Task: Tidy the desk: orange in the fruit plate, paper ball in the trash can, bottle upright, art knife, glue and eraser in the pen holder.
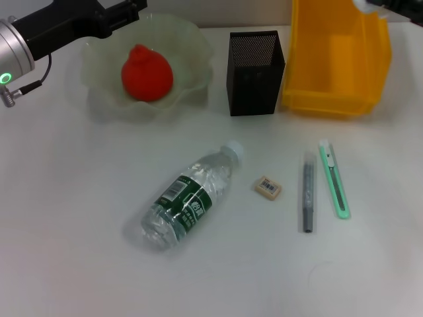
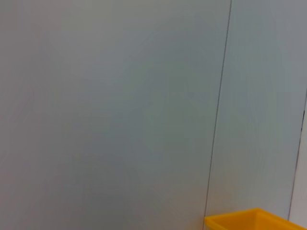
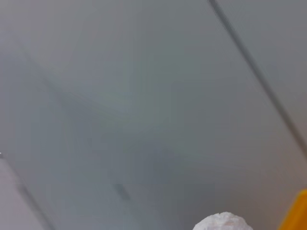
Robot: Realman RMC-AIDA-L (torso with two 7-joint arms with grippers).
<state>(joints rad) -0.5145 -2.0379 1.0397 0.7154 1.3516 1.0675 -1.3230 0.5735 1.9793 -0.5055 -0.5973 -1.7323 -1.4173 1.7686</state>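
The orange (image 1: 147, 74) lies in the pale fruit plate (image 1: 192, 46) at the back left. My left gripper (image 1: 135, 8) hovers over the plate's far rim. My right gripper (image 1: 371, 4) is at the top edge above the yellow trash bin (image 1: 337, 59), shut on the white paper ball (image 1: 360, 4), which also shows in the right wrist view (image 3: 223, 222). The clear bottle (image 1: 188, 197) lies on its side mid-table. The eraser (image 1: 268, 187), the grey glue stick (image 1: 308, 193) and the green art knife (image 1: 334, 179) lie to its right. The black mesh pen holder (image 1: 256, 71) stands between plate and bin.
The white table (image 1: 66, 218) stretches out to the front and left of the bottle. The left wrist view shows only a grey wall and a corner of the yellow bin (image 2: 254, 219).
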